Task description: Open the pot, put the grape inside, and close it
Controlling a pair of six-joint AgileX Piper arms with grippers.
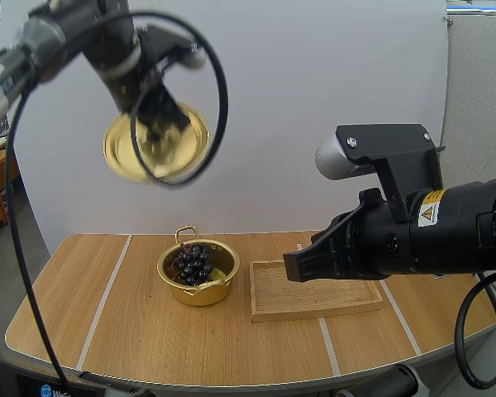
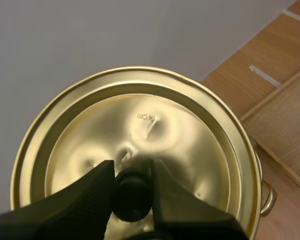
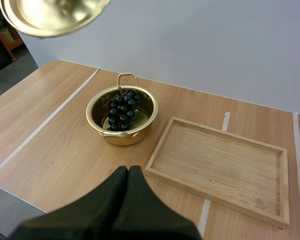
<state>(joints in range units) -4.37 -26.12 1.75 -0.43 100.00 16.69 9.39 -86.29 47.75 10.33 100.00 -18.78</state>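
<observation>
Nearest, the right hand [image 3: 128, 171] hangs above the front of the counter [image 1: 107, 318] with its fingers pressed together into one dark wedge, clenched on nothing. In the high view its arm covers the right end of the tray [image 1: 310, 299], which lies flat and holds nothing. Just beside the tray's left edge, apart from it, stands the pot [image 1: 200, 295], uncovered, with the grapes [image 1: 194, 263] inside. Farther back and high over the counter, the left hand [image 2: 132, 169] grasps the lid [image 2: 140, 125] by its black knob [image 2: 131, 202], one finger on each side, so the knob is partly covered. The lid hides nearly all of the pot in the left wrist view, leaving one handle past its rim.
</observation>
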